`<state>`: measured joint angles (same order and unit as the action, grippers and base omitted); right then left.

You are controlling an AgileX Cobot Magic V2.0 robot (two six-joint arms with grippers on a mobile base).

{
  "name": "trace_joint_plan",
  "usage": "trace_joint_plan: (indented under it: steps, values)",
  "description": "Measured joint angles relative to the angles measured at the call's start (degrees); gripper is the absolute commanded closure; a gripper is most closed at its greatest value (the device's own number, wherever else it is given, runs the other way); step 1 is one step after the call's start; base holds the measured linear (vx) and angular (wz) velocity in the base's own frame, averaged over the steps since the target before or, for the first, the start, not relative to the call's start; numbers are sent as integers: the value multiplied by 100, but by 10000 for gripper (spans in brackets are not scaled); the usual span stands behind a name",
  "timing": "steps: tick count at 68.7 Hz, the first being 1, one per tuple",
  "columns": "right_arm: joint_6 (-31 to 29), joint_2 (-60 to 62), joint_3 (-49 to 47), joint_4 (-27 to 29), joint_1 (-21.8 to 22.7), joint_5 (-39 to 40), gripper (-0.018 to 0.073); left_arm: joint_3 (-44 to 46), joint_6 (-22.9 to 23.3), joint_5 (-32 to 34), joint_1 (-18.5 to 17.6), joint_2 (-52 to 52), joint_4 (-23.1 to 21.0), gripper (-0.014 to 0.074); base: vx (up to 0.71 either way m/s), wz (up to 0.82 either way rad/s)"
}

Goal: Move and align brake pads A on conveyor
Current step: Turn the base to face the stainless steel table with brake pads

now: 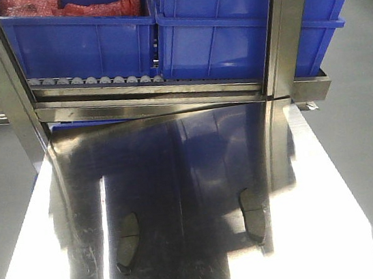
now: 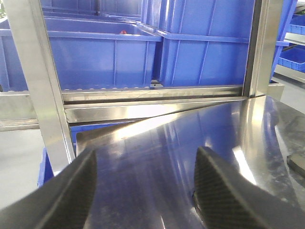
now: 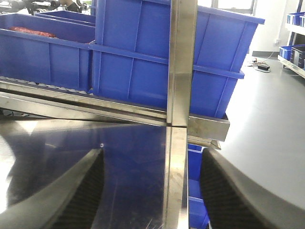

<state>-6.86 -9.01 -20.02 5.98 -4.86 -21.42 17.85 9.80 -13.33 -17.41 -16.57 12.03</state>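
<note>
So, the blue bin (image 1: 78, 47) behind the steel table (image 1: 175, 155) holds red stuff (image 1: 72, 4); two brake pads (image 1: 127, 242) (image 1: 253, 215) lie on that table; left gripper (image 2: 145, 160) and right gripper (image 3: 151, 155) are both spread wide.

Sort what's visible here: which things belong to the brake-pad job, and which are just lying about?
Job: left brake pad and right brake pad, lying apart on the steel tabletop; left gripper and right gripper, both open, empty. No conveyor belt in view.

Lying about: blue bins, red items in one bin, roller rack, steel frame post.
</note>
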Motion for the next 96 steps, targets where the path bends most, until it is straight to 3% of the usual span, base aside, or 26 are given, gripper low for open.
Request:
trace_joint_plan:
  steps: [77, 96]
  values:
    - [0, 0, 0, 0, 0, 0, 127, 0, 0, 0, 0, 0, 0, 158, 0, 0]
    - [0, 0, 0, 0, 0, 0, 127, 0, 0, 279, 0, 0, 0, 158, 0, 0]
